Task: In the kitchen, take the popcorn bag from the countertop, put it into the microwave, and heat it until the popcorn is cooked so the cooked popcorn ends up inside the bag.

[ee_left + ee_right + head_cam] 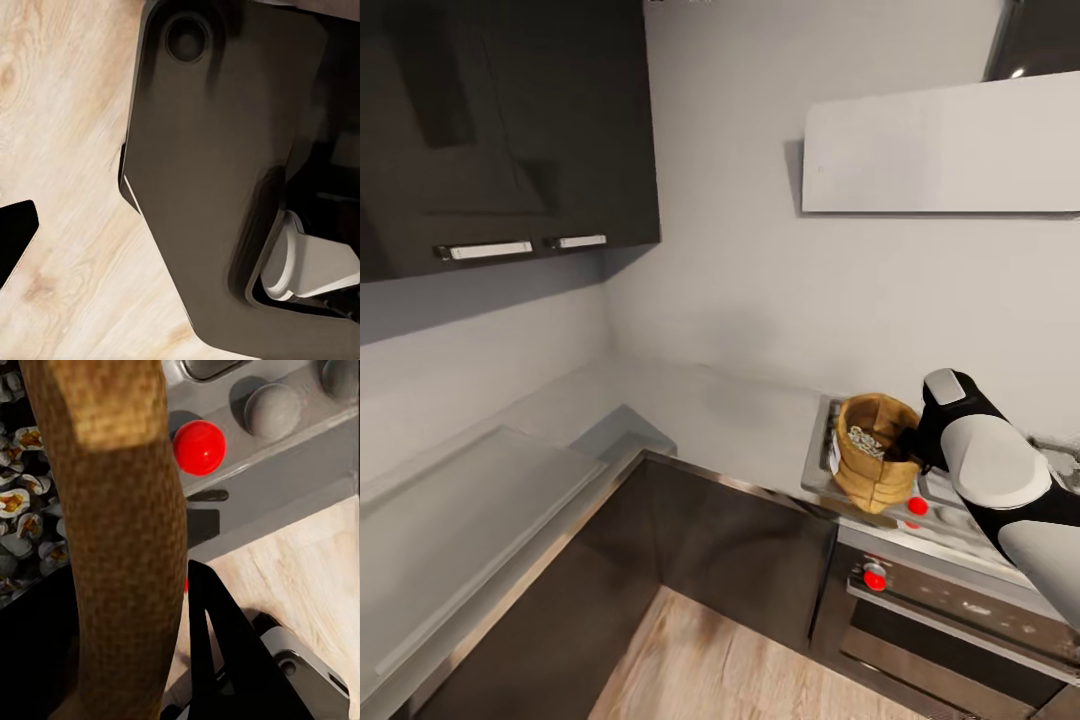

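Burlap: one popcorn bag (875,452), apparently tool-pinched (908,447).

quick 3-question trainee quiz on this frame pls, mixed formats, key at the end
1. True or false: the popcorn bag is over the hob, at the right arm's gripper.
2. Multiple choice: what shows inside the bag's open top in the right wrist view? A) nothing B) popcorn pieces, pale with yellow centres C) water
3. Fill in: in the right wrist view, the round knob beside the bag wall is coloured ____.

Key: 1 true; 2 B; 3 red. The bag wall lies between the two dark gripper fingers, so the right gripper looks shut on the bag.
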{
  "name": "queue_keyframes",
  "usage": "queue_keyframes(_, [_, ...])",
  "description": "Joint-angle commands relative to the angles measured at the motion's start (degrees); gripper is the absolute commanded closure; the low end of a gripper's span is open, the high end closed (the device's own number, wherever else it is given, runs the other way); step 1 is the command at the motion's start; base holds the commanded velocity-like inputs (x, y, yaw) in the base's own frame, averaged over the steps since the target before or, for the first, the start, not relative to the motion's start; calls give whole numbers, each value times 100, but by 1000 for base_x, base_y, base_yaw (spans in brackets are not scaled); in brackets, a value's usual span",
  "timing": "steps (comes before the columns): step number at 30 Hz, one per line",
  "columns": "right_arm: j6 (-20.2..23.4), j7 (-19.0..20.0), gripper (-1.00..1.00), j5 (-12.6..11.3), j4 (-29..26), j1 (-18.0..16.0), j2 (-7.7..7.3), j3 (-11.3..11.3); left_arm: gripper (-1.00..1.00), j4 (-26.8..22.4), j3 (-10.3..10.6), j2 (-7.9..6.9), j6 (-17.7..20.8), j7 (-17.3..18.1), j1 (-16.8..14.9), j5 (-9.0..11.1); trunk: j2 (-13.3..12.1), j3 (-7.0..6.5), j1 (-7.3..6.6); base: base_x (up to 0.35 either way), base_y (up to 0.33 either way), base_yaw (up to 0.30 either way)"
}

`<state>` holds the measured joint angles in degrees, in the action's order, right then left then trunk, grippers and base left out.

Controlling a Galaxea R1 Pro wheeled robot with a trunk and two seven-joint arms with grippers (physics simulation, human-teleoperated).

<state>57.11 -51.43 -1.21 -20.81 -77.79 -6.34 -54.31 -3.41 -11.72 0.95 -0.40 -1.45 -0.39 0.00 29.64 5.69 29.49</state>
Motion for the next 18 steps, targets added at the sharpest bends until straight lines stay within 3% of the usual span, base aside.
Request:
queue_keyframes(1, [19,-34,100,-15,-4,-8,1,-19,-100,-2,-24,2,-4,-13,-4,0,10,5,3,0,0,-236])
queue_keyframes(18, [19,-34,100,-14,-2,-8,-11,-19,-100,-2,-24,2,-1,-13,-4,0,10,-125,3,0,0,-200])
